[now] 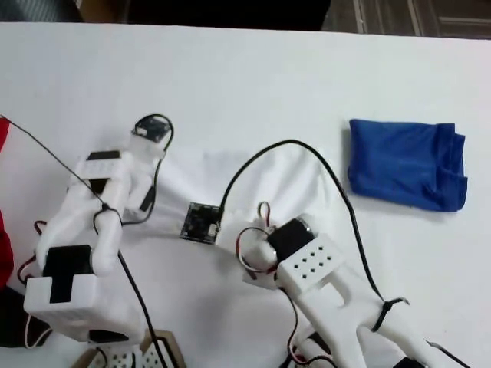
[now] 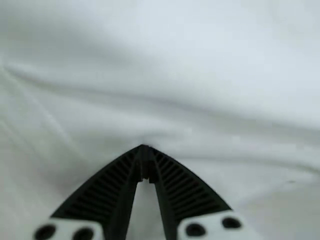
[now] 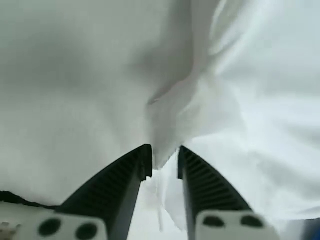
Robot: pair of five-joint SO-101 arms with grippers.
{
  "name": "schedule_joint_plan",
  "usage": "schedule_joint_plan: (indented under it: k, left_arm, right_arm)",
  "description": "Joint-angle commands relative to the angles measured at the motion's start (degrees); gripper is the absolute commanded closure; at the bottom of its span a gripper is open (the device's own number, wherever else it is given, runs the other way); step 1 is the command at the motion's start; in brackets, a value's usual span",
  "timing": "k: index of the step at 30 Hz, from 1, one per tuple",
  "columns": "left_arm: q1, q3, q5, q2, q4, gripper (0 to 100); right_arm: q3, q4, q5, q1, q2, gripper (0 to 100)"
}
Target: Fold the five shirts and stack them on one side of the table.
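Note:
A white shirt (image 1: 268, 184) lies spread on the white table, between the two arms. My left gripper (image 2: 144, 150) is down on its cloth with the fingertips together, and creases in the shirt (image 2: 165, 100) run to the tips. My right gripper (image 3: 164, 162) has a bunched fold of the white shirt (image 3: 180, 115) pinched between its black fingers (image 3: 127, 175). A folded blue shirt (image 1: 406, 162) lies at the right side of the table. A red shirt (image 1: 4, 245) shows at the left edge.
Black cables (image 1: 307, 153) loop over the white shirt from the right arm (image 1: 322, 276). The left arm (image 1: 92, 207) stands over the shirt's left side. The far half of the table (image 1: 245, 69) is bare white surface.

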Motion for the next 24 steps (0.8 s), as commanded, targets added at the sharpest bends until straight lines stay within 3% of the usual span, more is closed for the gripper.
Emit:
schedule_joint_plan:
  k: [1,9,13,20,24]
  left_arm:
    - [-1.0,0.1,-0.4,-0.9,-1.2,97]
    - [-1.0,0.1,-0.4,-0.9,-1.2,97]
    - [-1.0,0.1,-0.4,-0.9,-1.2,97]
    - [-1.0,0.1,-0.4,-0.9,-1.2,97]
    - [-1.0,0.1,-0.5,-0.9,-1.2,97]
  right_arm:
    - [-0.6,1.4,0.1,0.0,-1.6,76.7]
    - [-1.9,2.8,0.1,0.0,-1.0,73.4]
    - [3.6,-5.2,0.4,2.2,-0.8,73.4]
    - [10.3,-23.3,0.4,17.2,8.6,73.4]
    - [6.6,-23.7,0.5,24.0,12.4,73.2]
